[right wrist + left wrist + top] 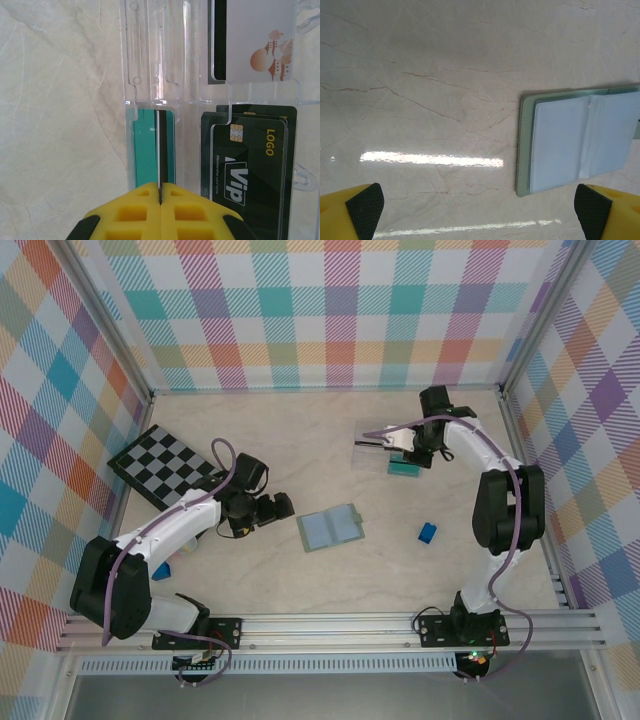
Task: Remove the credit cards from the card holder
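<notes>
The sage-green folding card holder (330, 528) lies spread open and flat on the pale marbled table top (300, 430), about mid-table, with its paler blue-grey sleeves facing up. I can make out no card in the sleeves. The left gripper (278, 507) sits just to the holder's left, near it but not touching. Its yellow fingers with black pads (365, 210) stand wide apart with nothing between them. From that wrist, the holder's near edge lies ahead and off toward the right-hand finger.

The cards are well away, at the far right of the table, where the right gripper (160, 197) hangs over a clear plastic compartment tray (150, 60). A teal-green plastic card (145, 150) with a black stripe lies within the outline of one compartment, straight ahead of the fingertips. Those yellow fingers are pressed together with no gap showing. I cannot tell whether they nip the card's edge.

In the next compartment, two dark cards (250, 165) with gold "LOGO" and white "VIP" lettering overlap. Beyond them lies a white card (257, 40) bearing an orange figure and a dark stripe along one side.

A small bright-blue block (427, 532) rests to the right of the holder, apart from it. A black-and-white chequered board (165, 465) lies at the left, beyond the left arm.
</notes>
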Controlling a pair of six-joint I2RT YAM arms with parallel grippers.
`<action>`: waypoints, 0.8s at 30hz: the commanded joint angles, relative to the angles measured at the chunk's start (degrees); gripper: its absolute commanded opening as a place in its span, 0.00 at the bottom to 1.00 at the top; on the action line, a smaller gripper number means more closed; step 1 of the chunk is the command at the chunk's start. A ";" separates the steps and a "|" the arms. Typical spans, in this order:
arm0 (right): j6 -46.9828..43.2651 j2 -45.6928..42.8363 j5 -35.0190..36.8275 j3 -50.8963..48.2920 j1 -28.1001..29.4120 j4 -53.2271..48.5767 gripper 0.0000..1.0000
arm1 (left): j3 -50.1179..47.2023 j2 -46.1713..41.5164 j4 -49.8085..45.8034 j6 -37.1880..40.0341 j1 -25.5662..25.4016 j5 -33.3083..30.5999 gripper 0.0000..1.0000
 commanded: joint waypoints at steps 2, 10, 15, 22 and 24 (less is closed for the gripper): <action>-0.89 2.18 -1.93 -0.23 0.53 0.32 0.00 | -0.62 -0.35 0.75 -0.78 0.95 0.98 1.00; -0.73 3.60 -0.81 -0.72 0.52 1.75 0.02 | -0.90 -0.04 1.49 -1.16 0.97 1.97 1.00; -0.84 3.48 0.14 -0.80 0.53 2.24 0.08 | -0.95 -0.53 2.14 -1.34 0.97 2.73 1.00; -0.98 2.58 1.08 -1.21 0.48 2.89 0.14 | -1.24 -0.72 2.35 -1.38 0.97 2.91 1.00; -0.80 2.25 1.37 -1.23 0.53 3.00 0.16 | -1.34 -0.77 2.42 -1.35 0.93 2.91 1.00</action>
